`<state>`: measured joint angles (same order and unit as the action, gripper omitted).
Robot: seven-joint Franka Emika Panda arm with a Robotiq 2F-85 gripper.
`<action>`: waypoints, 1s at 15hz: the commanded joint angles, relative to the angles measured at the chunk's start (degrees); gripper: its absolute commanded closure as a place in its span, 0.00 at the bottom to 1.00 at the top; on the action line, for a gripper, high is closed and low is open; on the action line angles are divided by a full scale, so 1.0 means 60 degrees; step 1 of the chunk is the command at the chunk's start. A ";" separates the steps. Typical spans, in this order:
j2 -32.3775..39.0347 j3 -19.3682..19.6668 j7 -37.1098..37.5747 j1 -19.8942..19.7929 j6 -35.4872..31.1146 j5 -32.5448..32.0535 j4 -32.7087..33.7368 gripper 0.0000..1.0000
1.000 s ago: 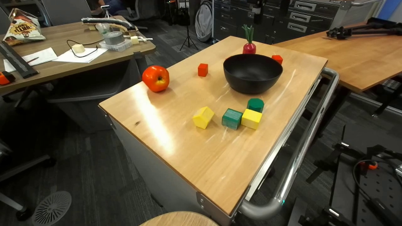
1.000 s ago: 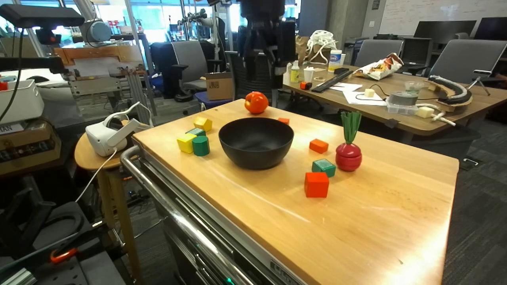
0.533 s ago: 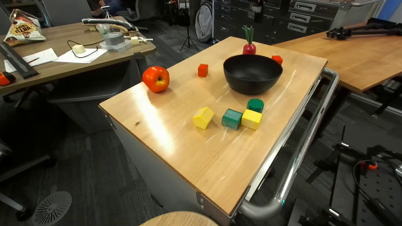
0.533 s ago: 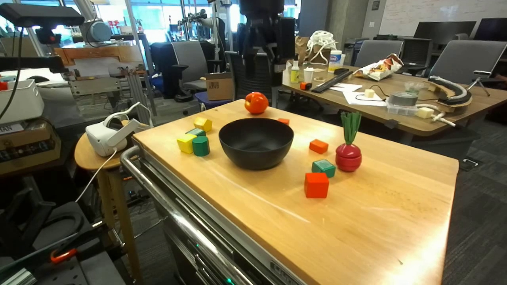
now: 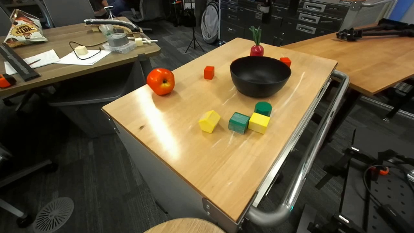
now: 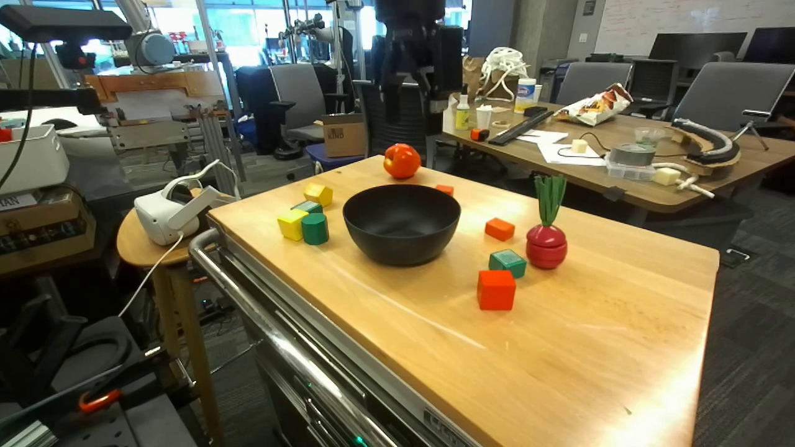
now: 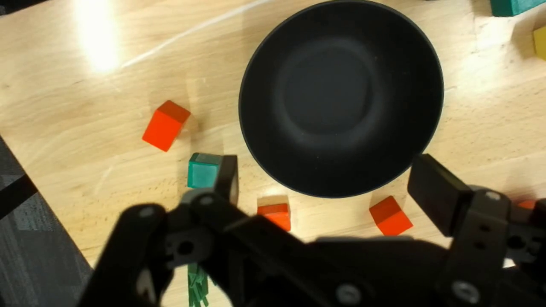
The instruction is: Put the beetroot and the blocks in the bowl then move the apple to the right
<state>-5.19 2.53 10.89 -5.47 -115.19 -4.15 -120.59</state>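
We find the gripper [image 7: 332, 187] above the counter [image 5: 207, 161], its fingers [image 7: 228, 177] spread, as the wrist view shows. In an exterior view the beetroot [image 6: 546, 249] stands upright and in full sight, a green block [image 6: 507, 263] just beside it; in an exterior view the bowl [image 5: 260, 84] hides that block and cuts off the beetroot's base. In the wrist view the gripper covers all of the beetroot but its leaves, and also overlaps one of three red blocks [image 7: 164, 128] near the bowl. The apple [image 5: 160, 81], whole in both exterior views, rests near the counter edge opposite the rail [image 5: 310, 158]. Two yellow blocks [image 5: 209, 121] and two further green blocks [image 5: 238, 123] stand toward the edge beside the stool [image 5: 186, 226], which bears a headset [image 6: 163, 217]. Beyond the apple's edge, we note a desk [image 5: 147, 48] with a bag [image 5: 26, 29] on it.
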 commanded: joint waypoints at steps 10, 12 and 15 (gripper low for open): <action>0.1026 0.1158 -0.3529 -0.0521 -0.0122 0.0012 0.1898 0.00; 0.0528 0.1126 -0.3098 -0.0521 -0.0409 -0.0229 0.1226 0.00; 0.1115 0.1220 -0.3321 -0.0634 -0.0359 0.0029 0.1703 0.00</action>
<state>1.51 10.08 -8.99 -9.02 -117.52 -3.99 -110.51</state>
